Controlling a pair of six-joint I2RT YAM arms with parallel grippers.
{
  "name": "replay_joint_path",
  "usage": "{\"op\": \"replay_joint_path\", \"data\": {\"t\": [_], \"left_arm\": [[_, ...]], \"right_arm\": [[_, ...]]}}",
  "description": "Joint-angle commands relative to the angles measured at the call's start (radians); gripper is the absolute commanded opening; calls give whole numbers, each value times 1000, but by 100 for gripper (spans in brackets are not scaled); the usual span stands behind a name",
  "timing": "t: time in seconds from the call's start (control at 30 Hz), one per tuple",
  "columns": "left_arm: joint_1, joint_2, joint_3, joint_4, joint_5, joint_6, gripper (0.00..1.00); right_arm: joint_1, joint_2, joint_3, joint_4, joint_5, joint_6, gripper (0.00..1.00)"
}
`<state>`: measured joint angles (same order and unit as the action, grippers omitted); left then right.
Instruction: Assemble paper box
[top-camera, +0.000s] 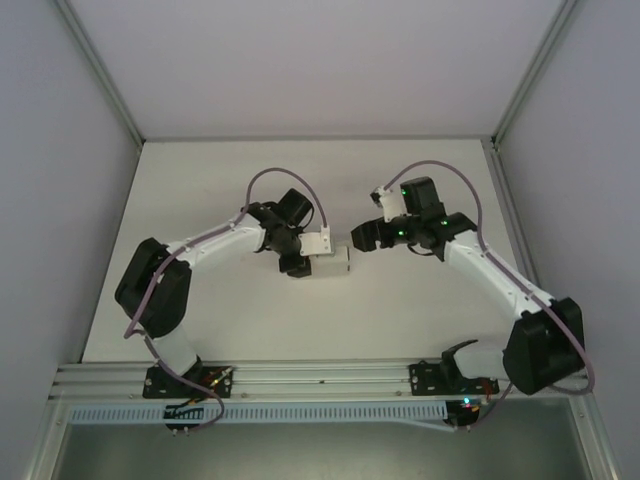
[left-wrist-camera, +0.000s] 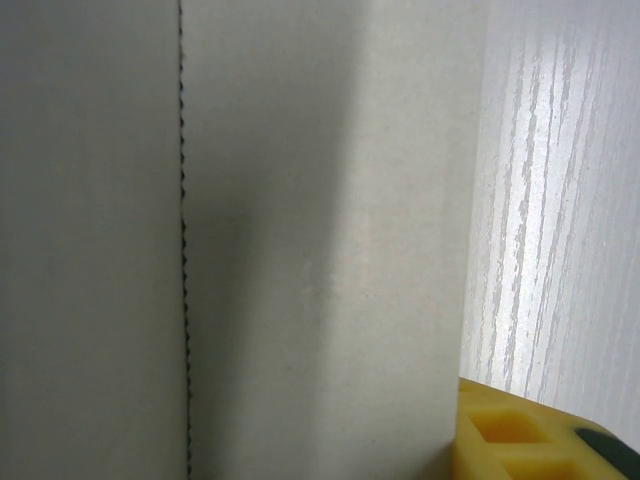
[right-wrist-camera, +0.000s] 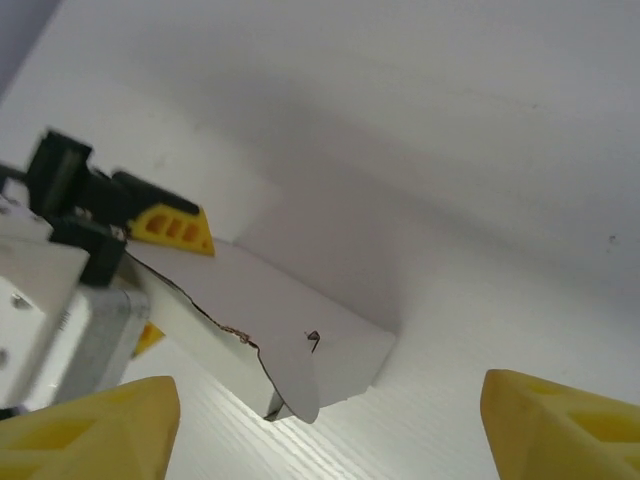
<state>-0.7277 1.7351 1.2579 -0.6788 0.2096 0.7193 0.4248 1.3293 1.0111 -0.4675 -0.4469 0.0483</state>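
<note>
The paper box (top-camera: 333, 265) is a small white cardboard box near the middle of the table. My left gripper (top-camera: 312, 255) is opening around it from the left. In the left wrist view the box wall (left-wrist-camera: 320, 250) with a serrated seam sits close to the camera, one yellow fingertip (left-wrist-camera: 510, 440) pressed against it. My right gripper (top-camera: 362, 238) hangs open just right of the box without touching it. In the right wrist view its yellow fingertips (right-wrist-camera: 90, 430) stand wide apart. The box (right-wrist-camera: 330, 320) lies ahead of them with a rounded flap (right-wrist-camera: 295, 385) sticking out at its near end.
The white table (top-camera: 420, 300) is enclosed by pale walls at the left (top-camera: 60, 200), right and back. An aluminium rail (top-camera: 320, 375) runs along the near edge between the two arm bases. Free table surface lies behind and in front of the box.
</note>
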Motion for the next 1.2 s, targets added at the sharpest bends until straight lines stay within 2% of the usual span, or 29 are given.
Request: {"op": "replay_joint_path", "data": {"t": [0.0, 0.1, 0.27, 0.33, 0.6, 0.73, 0.8, 0.87, 1.03, 1.17], "left_arm": [[10, 39, 37, -56, 25, 22, 44], [10, 58, 59, -69, 19, 14, 45], [11, 82, 93, -93, 7, 3, 48], [10, 90, 98, -94, -3, -3, 48], [10, 92, 110, -97, -5, -17, 49], [11, 94, 116, -97, -7, -26, 50], [10, 95, 121, -93, -9, -33, 50], [10, 96, 126, -87, -11, -40, 50], [8, 93, 135, -68, -16, -64, 50], [-2, 99, 139, -54, -32, -85, 49]], "right_arm": [[41, 50, 57, -44, 62, -82, 68], [68, 86, 74, -50, 89, -96, 57], [77, 102, 70, -45, 86, -108, 51], [79, 101, 64, -36, 90, -104, 45], [93, 138, 73, -18, 96, -83, 41], [104, 162, 100, -40, 91, -77, 27], [109, 166, 108, -50, 93, -69, 14], [113, 165, 113, -57, 97, -48, 8], [121, 153, 116, -50, 95, 135, 2], [142, 128, 70, 37, 118, 344, 1]]}}
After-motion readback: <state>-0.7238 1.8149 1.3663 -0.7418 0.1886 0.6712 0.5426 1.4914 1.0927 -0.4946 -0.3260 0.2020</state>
